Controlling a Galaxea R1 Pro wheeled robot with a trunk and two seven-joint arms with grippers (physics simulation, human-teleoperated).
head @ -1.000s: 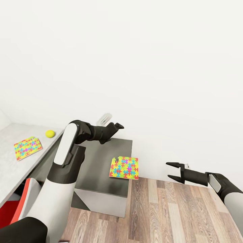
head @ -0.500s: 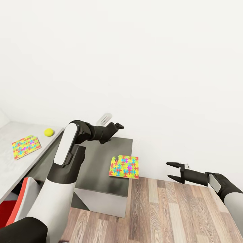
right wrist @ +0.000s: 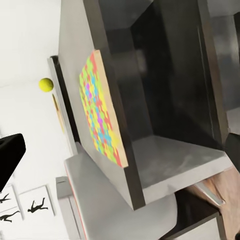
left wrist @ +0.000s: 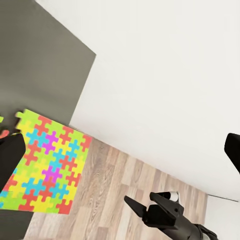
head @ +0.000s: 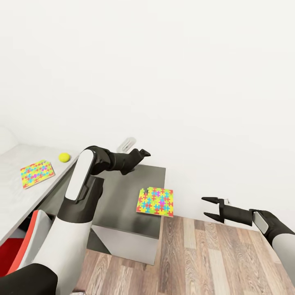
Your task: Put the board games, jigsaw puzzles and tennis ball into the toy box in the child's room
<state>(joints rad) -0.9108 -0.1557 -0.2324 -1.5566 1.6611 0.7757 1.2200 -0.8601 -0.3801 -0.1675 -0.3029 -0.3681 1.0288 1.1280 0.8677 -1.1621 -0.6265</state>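
The view had swung slightly; nothing itself moved. One jigsaw puzzle (head: 155, 201) lay on the dark cabinet (head: 123, 205), another (head: 37, 173) beside the tennis ball (head: 64, 157) on the bench (head: 12, 196). Right claw (head: 208, 207) gaped empty; left claw (head: 144, 153) unclear.

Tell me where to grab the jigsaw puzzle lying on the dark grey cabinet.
The jigsaw puzzle lies flat on the dark grey cabinet, its near right corner slightly past the cabinet's edge. That overhanging corner is probably the best grip: bring the open right gripper in level from the floor side, one finger above and one below.
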